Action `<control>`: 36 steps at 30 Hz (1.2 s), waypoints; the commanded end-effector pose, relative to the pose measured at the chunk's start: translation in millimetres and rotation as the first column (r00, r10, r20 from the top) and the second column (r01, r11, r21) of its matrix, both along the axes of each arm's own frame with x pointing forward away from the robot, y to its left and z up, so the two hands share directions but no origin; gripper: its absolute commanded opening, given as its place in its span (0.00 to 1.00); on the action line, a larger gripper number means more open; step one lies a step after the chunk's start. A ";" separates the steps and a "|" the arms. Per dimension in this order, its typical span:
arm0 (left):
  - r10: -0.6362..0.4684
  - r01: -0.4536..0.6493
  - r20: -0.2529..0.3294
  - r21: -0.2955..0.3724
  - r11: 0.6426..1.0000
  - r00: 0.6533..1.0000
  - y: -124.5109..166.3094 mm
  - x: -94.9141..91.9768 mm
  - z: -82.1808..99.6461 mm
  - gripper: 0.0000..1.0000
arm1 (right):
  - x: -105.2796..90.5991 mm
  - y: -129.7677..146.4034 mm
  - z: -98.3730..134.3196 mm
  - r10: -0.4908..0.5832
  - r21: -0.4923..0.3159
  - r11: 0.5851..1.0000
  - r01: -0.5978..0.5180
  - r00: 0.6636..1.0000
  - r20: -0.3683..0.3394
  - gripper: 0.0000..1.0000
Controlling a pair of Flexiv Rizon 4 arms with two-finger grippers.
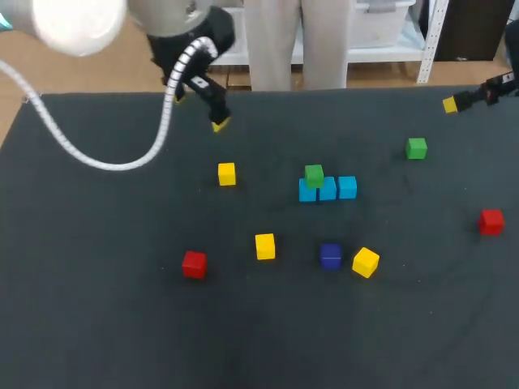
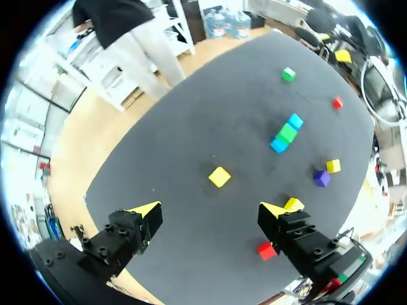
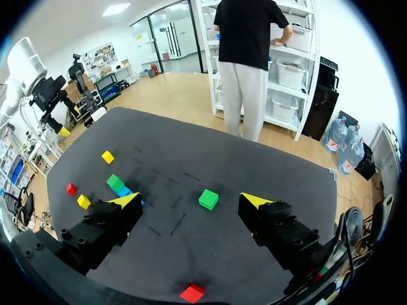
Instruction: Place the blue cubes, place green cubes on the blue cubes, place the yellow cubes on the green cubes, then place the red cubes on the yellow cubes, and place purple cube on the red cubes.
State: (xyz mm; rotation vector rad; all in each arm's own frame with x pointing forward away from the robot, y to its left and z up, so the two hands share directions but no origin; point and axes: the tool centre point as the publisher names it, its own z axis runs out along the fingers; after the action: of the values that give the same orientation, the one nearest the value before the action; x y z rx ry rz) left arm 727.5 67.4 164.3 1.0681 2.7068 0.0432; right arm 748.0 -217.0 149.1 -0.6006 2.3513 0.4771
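The dark grey table top (image 1: 105,324) looks matt and faintly cloth-like. The small red cube (image 1: 194,264) looks smooth, like plastic. The white ribbed plastic hose (image 1: 113,165) has a slight sheen.

The hand (image 2: 210,208), fingers (image 2: 133,227) apart, faces a yellow cube (image 2: 219,176).

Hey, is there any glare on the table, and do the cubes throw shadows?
Head view: no glare on the table; the white shell of the left arm is washed bright. Left and right wrist views: even light, only faint shadows, as beside the lone green cube.
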 end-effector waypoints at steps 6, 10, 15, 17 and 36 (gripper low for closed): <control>0.124 -0.031 0.346 -0.260 0.965 0.930 46.5 2.7 7.2 1.00 | 1.2 -0.7 -0.5 0.004 0.004 1.000 -0.004 1.000 -0.001 1.00; 0.148 -0.042 0.432 -0.245 0.969 0.890 55.9 13.7 8.3 1.00 | 1.2 -0.7 -0.5 0.004 0.004 1.000 -0.004 1.000 -0.001 1.00; 0.171 -0.029 0.486 -0.285 0.958 0.857 56.1 27.0 15.3 1.00 | 1.2 -0.7 -0.5 0.004 0.004 1.000 -0.004 1.000 -0.001 1.00; 0.176 -0.020 0.501 -0.302 0.953 0.847 52.7 31.5 20.0 1.00 | 1.2 -0.7 -0.5 0.004 0.004 1.000 -0.004 1.000 -0.001 1.00; 0.199 0.019 0.511 -0.389 0.921 0.836 29.5 61.1 45.4 1.00 | 1.2 -0.7 -0.5 0.004 0.004 1.000 -0.004 1.000 -0.001 1.00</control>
State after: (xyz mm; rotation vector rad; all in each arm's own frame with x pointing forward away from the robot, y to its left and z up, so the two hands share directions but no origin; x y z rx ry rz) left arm 784.8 97.0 210.1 0.6741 2.1224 -0.1403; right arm 748.0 -217.0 149.1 -0.6006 2.3513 0.4771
